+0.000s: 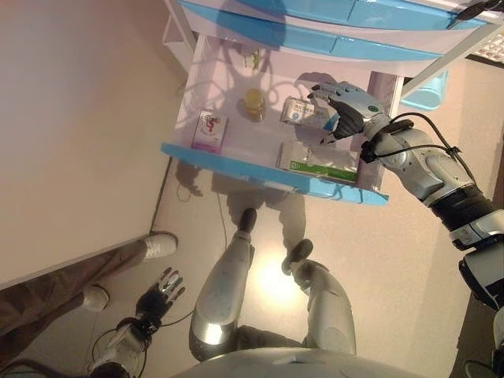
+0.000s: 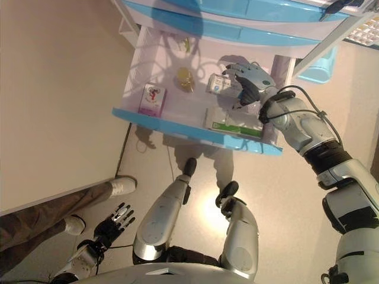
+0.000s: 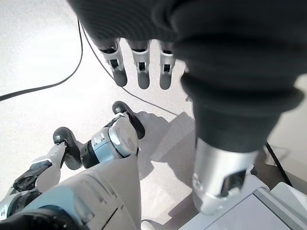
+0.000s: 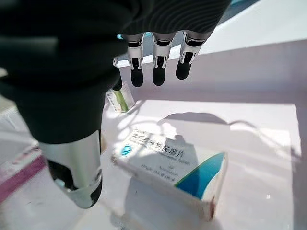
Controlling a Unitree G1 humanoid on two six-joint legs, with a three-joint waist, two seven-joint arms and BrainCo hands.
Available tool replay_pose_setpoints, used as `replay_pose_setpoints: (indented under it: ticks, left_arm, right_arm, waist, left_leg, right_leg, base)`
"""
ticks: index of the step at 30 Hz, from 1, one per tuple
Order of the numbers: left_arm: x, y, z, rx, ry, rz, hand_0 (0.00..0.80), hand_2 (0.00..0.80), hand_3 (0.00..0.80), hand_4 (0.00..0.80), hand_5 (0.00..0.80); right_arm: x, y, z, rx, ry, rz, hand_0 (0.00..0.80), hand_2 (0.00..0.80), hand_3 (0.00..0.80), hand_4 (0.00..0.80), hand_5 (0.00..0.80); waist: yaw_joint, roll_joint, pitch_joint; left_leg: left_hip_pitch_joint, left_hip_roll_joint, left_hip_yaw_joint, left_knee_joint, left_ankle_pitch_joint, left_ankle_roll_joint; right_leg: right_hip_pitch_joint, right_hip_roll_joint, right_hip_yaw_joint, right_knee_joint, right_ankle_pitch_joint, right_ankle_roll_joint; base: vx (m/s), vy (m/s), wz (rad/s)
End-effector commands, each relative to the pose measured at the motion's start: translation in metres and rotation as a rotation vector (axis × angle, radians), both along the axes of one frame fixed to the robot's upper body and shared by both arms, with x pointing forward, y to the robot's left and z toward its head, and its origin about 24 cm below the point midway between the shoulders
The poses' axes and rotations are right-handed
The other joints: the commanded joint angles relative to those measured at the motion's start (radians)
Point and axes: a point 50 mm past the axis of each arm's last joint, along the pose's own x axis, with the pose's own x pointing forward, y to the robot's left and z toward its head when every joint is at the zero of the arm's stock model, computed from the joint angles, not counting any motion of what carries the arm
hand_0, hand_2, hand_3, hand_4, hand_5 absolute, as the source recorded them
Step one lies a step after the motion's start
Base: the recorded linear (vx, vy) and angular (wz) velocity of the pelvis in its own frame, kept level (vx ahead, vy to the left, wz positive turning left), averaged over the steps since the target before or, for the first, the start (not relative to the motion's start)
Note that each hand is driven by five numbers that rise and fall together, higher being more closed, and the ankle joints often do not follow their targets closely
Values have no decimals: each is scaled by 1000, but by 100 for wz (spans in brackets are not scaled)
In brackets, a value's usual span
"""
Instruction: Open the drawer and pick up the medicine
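The left hand (image 1: 157, 295) hung idle and open-fingered low by the floor, well apart from the open drawer (image 1: 236, 167). Inside it lay a pink box (image 1: 209, 130), a small jar (image 1: 253, 104), then the white-and-blue medicine box (image 4: 168, 165) directly under the right hand (image 1: 346, 106), fingers spread (not yet closed), its long axis across them.

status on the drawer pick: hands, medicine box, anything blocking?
Right hand open, over white-and-blue medicine box, no grip. Left hand open, idle low by the floor. Drawer open; nothing blocking the box.
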Motion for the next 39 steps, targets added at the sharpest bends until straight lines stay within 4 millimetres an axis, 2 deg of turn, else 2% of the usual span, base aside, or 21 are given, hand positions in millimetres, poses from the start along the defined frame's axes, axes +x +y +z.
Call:
replay_pose_setpoints:
  ticks: [1, 12, 18, 25, 26, 34, 39]
  left_arm:
    - [-37, -12, -12, -24, 91, -57, 0, 0, 0, 0, 0]
    - [-36, -15, -11, -41, 80, -65, 0, 0, 0, 0, 0]
    - [-36, -18, -10, -48, 79, -78, 0, 0, 0, 0, 0]
    - [-35, -19, -9, -53, 70, -86, 0, 0, 0, 0, 0]
    - [-34, -20, -9, -54, 70, -88, 0, 0, 0, 0, 0]
    - [-40, -25, -11, -77, 76, -87, 0, 0, 0, 0, 0]
    - [-46, -27, -12, -94, 83, -95, 0, 0, 0, 0, 0]
  right_arm:
    - [7, 4, 18, -37, -128, -21, 0, 0, 0, 0, 0]
    - [24, -27, 12, 1, -150, -236, 0, 0, 0, 0, 0]
    - [29, -48, 7, 12, -143, -337, 0, 0, 0, 0, 0]
    - [31, -56, 7, 6, -142, -374, 0, 0, 0, 0, 0]
    - [32, -64, 5, 3, -155, -417, 0, 0, 0, 0, 0]
    - [32, -73, 7, -4, -159, -443, 0, 0, 0, 0, 0]
    - [33, -72, 8, -25, -162, -441, 0, 0, 0, 0, 0]
  waist:
    - [16, 60, -55]
    - [38, 81, -55]
    - [47, 101, -55]
    - [51, 111, -55]
    - [59, 122, -55]
    - [73, 151, -55]
    - [81, 164, -55]
  left_leg:
    - [-21, -26, 63, 31, -107, 31]
    - [-54, -28, 55, 48, -114, 37]
    - [-58, -30, 56, 40, -109, 40]
    - [-66, -28, 58, 39, -105, 40]
    - [-70, -29, 57, 33, -100, 41]
    - [-88, -41, 51, 35, -91, 41]
    - [-98, -49, 48, 42, -92, 41]
  right_leg:
    - [-26, 9, 27, 77, -21, 34]
    - [-62, -2, 22, 95, -14, 38]
    - [-68, -8, 17, 95, -10, 40]
    - [-79, -13, 15, 100, -7, 40]
    - [-88, -18, 11, 104, -4, 40]
    - [-110, -29, 6, 122, -11, 34]
    - [-119, -37, 5, 130, -15, 31]
  base:
    - [4, 22, 5]
    - [4, 2, 1]
    - [2, 10, 0]
    - [-2, 7, 3]
    - [3, 13, 4]
    - [14, 24, 1]
    - [32, 25, 0]
